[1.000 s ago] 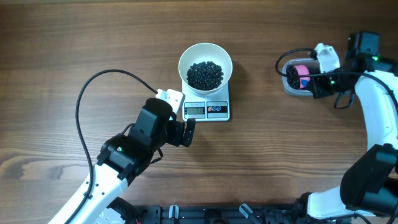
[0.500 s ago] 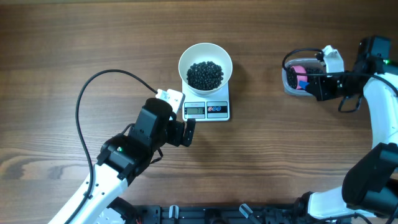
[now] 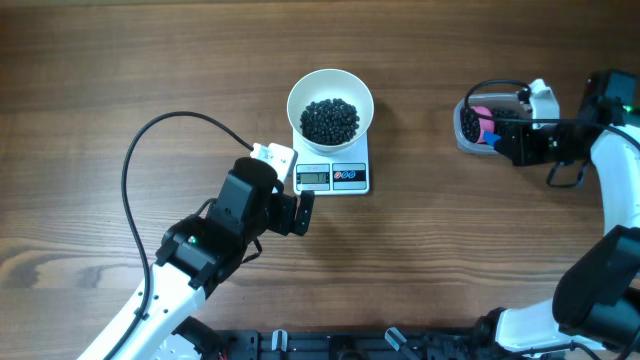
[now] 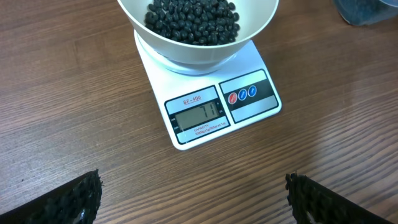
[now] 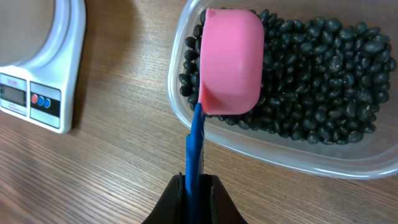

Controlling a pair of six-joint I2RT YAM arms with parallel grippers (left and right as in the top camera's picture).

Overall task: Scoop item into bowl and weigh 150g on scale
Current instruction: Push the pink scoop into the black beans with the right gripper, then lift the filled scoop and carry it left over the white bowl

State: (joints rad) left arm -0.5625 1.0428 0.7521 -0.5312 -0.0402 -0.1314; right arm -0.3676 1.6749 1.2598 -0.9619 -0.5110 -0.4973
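**Right gripper has stayed at the tub**

Its jaws grip the blue handle of the pink scoop, seemingly bottom-up on beans in the clear tub, cut off at right. Left gripper, wide open, shows only fingertips before the scale; its display shows digits. The bowl of beans stands on it.

The scale is sitting near the middle of the worktop, its display edge facing the near side. The bowl is resting on the scale's platform, behind the display, and is holding a heap of beans. A tub is standing on the worktop well apart to the scale's right, holding more beans. A scoop is lying in the tub over those beans, its handle crossing the tub's rim.
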